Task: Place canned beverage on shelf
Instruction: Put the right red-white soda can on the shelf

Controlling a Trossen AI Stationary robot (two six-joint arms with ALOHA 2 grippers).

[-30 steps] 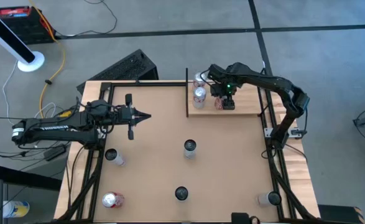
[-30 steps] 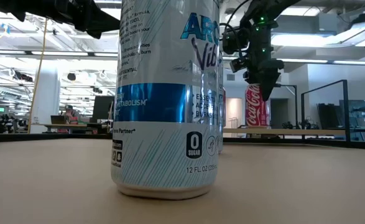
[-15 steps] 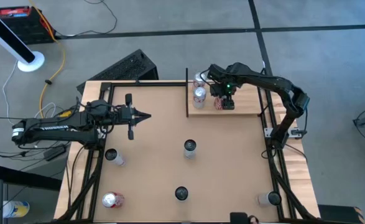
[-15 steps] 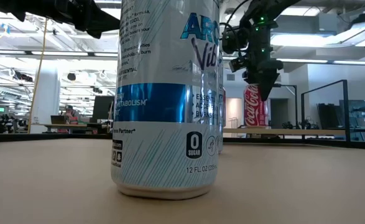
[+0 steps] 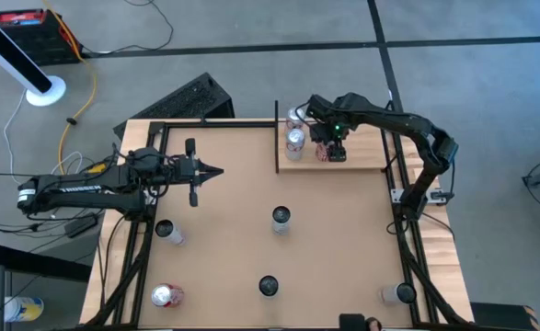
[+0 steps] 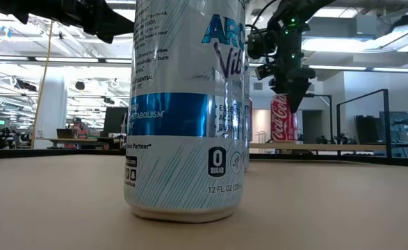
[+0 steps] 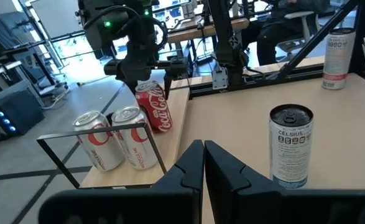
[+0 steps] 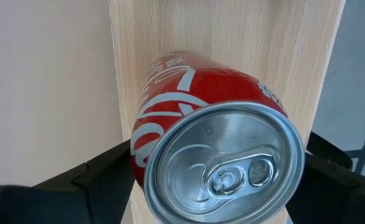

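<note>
Right tool [image 5: 330, 147] grips the red can [image 5: 324, 153] from above, fingers clamped on either side near its top, as I watch. I see the can tilted over the shelf [image 5: 361, 152], beside two silver cans [image 5: 294, 140] standing there. Left tool [image 5: 214, 172] hovers clenched over the counter [image 5: 233, 239], well apart.

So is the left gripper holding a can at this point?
No. The left gripper hangs with its fingers together and nothing between them, away from the shelf.
</note>
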